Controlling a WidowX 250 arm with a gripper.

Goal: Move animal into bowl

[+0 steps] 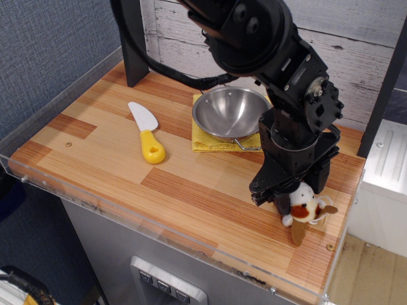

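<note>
The animal [305, 206], a small white plush dog with brown patches and a tan tag, lies near the front right corner of the wooden table [127, 159]. My gripper [272, 201] is lowered over the toy, with a finger on each side, and touches it. Its dark fingers [262, 197] stand slightly apart, and part of the toy's body is hidden under the wrist. The jaws do not show a firm hold on the toy. The shiny steel bowl [229, 111] with wire loop handles rests on a yellow cloth [206, 141] at the back middle, up and left of the gripper.
A knife with a yellow handle [147, 136] lies left of the bowl. A black post [130, 41] stands at the back left. A clear plastic rim edges the table front [159, 229]. A white cabinet [385, 184] stands to the right.
</note>
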